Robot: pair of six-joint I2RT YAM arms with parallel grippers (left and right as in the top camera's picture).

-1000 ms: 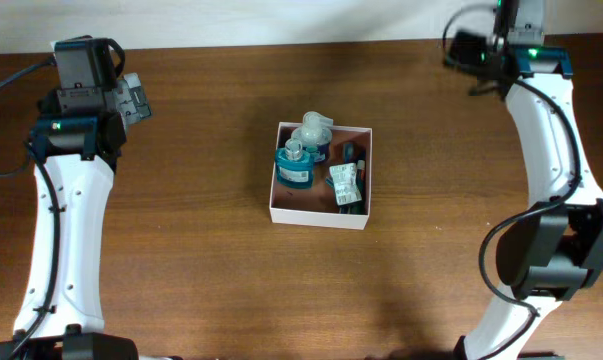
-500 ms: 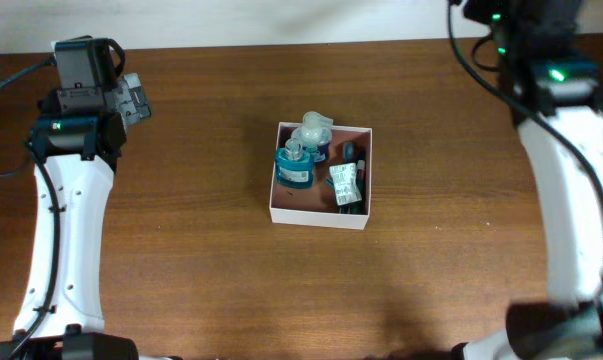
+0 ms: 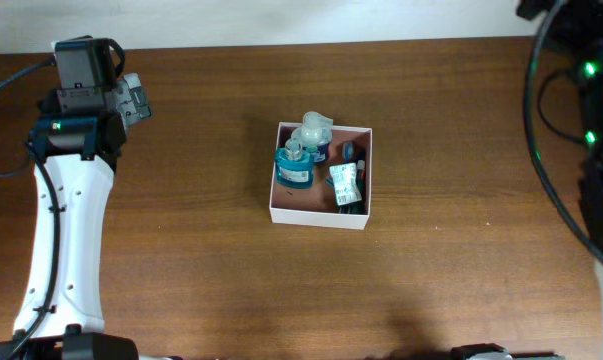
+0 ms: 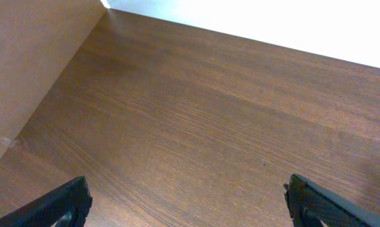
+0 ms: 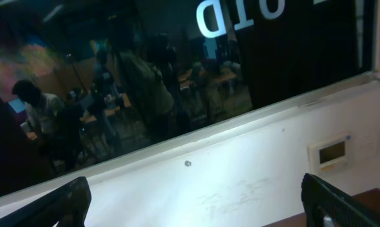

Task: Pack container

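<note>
Wood table (image 3: 201,250) bears container (image 3: 319,217), far from left gripper (image 3: 133,99).

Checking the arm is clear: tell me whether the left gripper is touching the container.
Apart. Overhead view shows the left gripper far left, a stretch of table between it and the container.

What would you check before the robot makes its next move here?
1. Left gripper open, nothing between the fingers: ok.
2. Right gripper open, nothing held: ok.
3. Right gripper aimed at the table: not ok, its camera faces a window.
4. Container flat on the table, apart from both arms: ok.
5. Teal bottle and sachet inside the container: ok.
</note>
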